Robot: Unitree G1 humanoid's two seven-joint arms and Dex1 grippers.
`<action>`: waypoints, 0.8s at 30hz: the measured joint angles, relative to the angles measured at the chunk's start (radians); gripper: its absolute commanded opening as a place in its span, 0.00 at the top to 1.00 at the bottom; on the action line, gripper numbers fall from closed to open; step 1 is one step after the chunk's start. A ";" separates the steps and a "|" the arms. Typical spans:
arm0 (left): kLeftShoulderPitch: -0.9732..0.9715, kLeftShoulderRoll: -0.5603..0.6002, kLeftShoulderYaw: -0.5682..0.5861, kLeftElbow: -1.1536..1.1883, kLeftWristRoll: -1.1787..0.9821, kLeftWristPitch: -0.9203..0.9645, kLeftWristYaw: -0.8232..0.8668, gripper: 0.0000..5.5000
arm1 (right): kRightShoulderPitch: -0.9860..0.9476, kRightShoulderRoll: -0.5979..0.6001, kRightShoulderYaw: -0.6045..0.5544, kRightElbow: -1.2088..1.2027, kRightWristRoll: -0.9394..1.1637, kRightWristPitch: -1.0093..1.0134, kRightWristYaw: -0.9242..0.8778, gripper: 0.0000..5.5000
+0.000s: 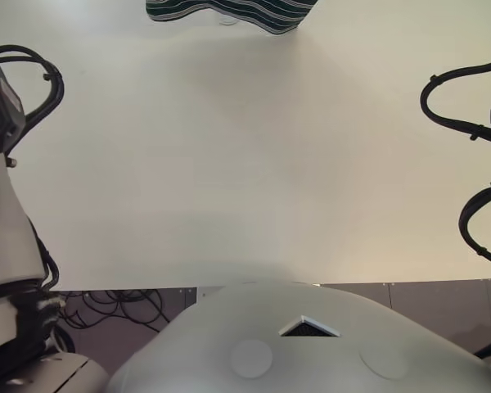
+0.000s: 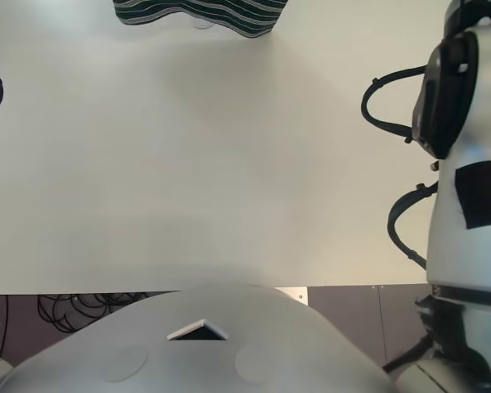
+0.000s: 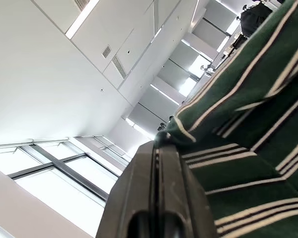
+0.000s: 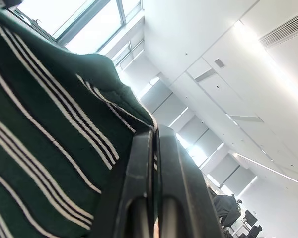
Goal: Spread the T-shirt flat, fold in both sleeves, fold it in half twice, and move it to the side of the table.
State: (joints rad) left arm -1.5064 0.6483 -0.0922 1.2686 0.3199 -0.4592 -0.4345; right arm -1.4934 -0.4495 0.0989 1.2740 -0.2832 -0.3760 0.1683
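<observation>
I could read no text, label, number or sign in any view. The T-shirt (image 3: 248, 148) showed only white stripes on dark green, with no print or tag that I could make out.

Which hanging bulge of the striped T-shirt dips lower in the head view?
On the T-shirt, the right bulge; the left bulge stops higher up.

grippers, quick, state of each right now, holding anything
Left gripper: shut on the T-shirt.
Right gripper: shut on the T-shirt.
</observation>
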 measured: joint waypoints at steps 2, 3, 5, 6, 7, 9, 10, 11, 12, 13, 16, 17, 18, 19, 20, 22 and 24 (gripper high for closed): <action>0.001 0.001 0.001 0.003 -0.009 -0.007 -0.016 1.00 | 0.000 0.000 -0.003 0.000 0.001 -0.022 0.005 1.00; 0.005 0.002 0.002 0.003 -0.018 -0.021 -0.036 1.00 | 0.000 0.000 -0.009 0.000 0.005 -0.039 0.022 1.00; 0.030 0.003 0.003 0.003 -0.028 -0.052 -0.078 1.00 | 0.002 -0.001 -0.011 -0.002 0.011 -0.078 0.071 1.00; 0.051 0.003 0.004 0.003 -0.037 -0.062 -0.099 1.00 | 0.007 -0.001 -0.011 -0.006 0.011 -0.096 0.093 1.00; 0.077 0.005 0.007 0.003 -0.045 -0.073 -0.125 1.00 | 0.019 -0.001 -0.012 -0.010 0.012 -0.111 0.114 1.00; 0.114 0.008 0.012 0.003 -0.062 -0.085 -0.163 1.00 | 0.040 -0.001 -0.014 -0.010 0.012 -0.131 0.144 1.00; 0.129 0.013 0.019 0.002 -0.070 -0.094 -0.183 1.00 | 0.048 -0.001 -0.019 -0.014 0.019 -0.141 0.170 1.00; 0.142 0.015 0.023 0.002 -0.082 -0.097 -0.194 1.00 | 0.055 -0.001 -0.022 -0.020 0.032 -0.147 0.193 1.00; 0.153 0.016 0.030 0.000 -0.096 -0.103 -0.216 1.00 | 0.065 -0.001 -0.029 -0.033 0.052 -0.156 0.225 1.00; 0.168 0.017 0.043 -0.004 -0.113 -0.111 -0.242 1.00 | 0.079 -0.001 -0.042 -0.050 0.065 -0.168 0.262 1.00; 0.228 0.022 0.095 -0.023 -0.208 -0.128 -0.391 1.00 | 0.174 -0.002 -0.084 -0.161 0.179 -0.180 0.436 1.00; 0.245 0.022 0.117 -0.036 -0.249 -0.131 -0.454 1.00 | 0.217 -0.002 -0.096 -0.215 0.218 -0.167 0.487 1.00; 0.272 0.021 0.156 -0.071 -0.333 -0.108 -0.578 1.00 | 0.287 -0.003 -0.108 -0.314 0.283 -0.130 0.563 1.00; 0.295 0.021 0.185 -0.103 -0.401 -0.079 -0.674 1.00 | 0.348 -0.004 -0.120 -0.395 0.333 -0.089 0.616 1.00; 0.329 0.020 0.212 -0.153 -0.472 -0.032 -0.779 1.00 | 0.419 -0.008 -0.132 -0.482 0.387 -0.034 0.670 1.00; 0.439 0.024 0.245 -0.315 -0.613 0.097 -0.954 1.00 | 0.560 -0.049 -0.153 -0.657 0.493 0.099 0.768 1.00; 0.588 0.028 0.245 -0.519 -0.707 0.200 -1.034 1.00 | 0.670 -0.088 -0.176 -0.778 0.595 0.201 0.862 1.00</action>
State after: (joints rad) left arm -0.9182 0.6765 0.1524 0.7496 -0.3875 -0.2597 -1.4683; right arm -0.8231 -0.5377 -0.0768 0.4956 0.3119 -0.1752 1.0305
